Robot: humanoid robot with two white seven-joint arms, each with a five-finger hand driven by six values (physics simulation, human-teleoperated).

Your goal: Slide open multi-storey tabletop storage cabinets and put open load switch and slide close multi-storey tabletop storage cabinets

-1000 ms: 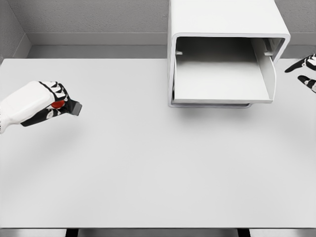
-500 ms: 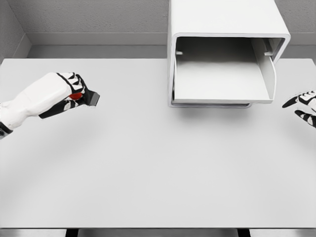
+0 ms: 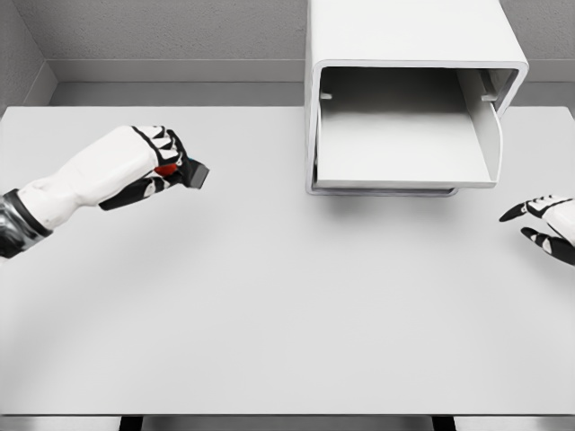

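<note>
Bright, even, diffuse light fills the rendered scene. The white table [image 3: 269, 305] shows no glare. A soft shadow lies just under the cabinet [image 3: 404, 54] front, and a faint one beneath the left hand [image 3: 148, 162]. Everything is sharp, near and far, with no edge distortion.

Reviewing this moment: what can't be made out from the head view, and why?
- Load switch: mostly wrapped by the left hand; only a dark end and a red spot show.
- Right hand: cut off by the picture's right edge; only spread fingertips visible.
- Storage cabinet: top cropped by the upper edge, so its number of storeys is unclear.
- Open drawer: its front panel and any handle are hidden by the steep view from above, nearly edge-on.
</note>
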